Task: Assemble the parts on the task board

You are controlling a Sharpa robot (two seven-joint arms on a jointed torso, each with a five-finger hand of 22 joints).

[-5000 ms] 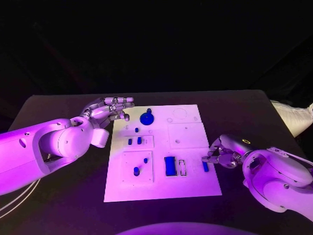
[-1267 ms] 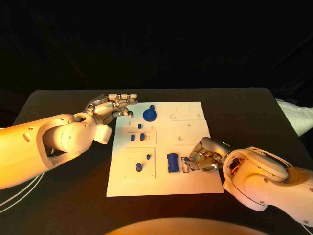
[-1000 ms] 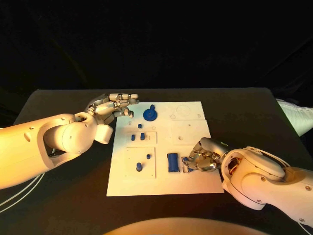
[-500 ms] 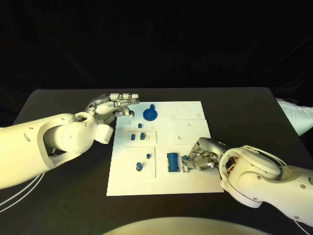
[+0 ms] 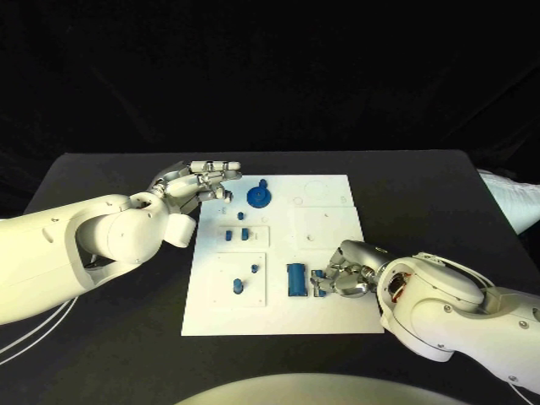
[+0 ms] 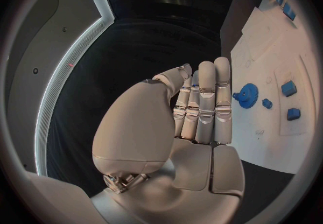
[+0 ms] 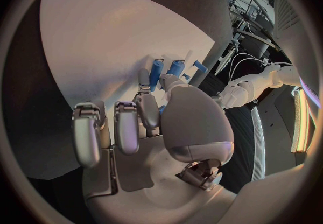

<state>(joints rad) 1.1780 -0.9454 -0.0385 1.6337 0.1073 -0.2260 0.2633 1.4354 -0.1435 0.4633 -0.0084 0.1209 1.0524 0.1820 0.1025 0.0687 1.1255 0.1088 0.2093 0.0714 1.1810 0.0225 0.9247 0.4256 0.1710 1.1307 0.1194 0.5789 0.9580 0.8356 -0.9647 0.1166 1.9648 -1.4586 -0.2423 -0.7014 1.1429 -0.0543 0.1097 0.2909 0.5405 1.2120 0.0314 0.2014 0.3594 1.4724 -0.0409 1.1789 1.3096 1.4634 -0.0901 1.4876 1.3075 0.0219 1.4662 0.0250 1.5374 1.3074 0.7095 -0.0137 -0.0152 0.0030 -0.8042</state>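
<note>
The white task board lies mid-table. On it are a blue gear, three small blue pieces, two more on the near-left panel, and an upright blue block. My right hand hovers over the board's near right part, its fingertips right beside the block, pinching a small blue part that is mostly hidden. In the right wrist view the right hand has curled fingers, with the block just beyond them. My left hand hovers at the board's far left corner. In the left wrist view the left hand has straight fingers and the thumb against them.
A white bag lies at the table's right edge. The black table stretches left of the board under my left arm. In the left wrist view the gear and small pieces lie beyond my fingers.
My right hand has moved left over the board from its right edge to the blue block, carrying the small blue part. The left hand has stayed put.
</note>
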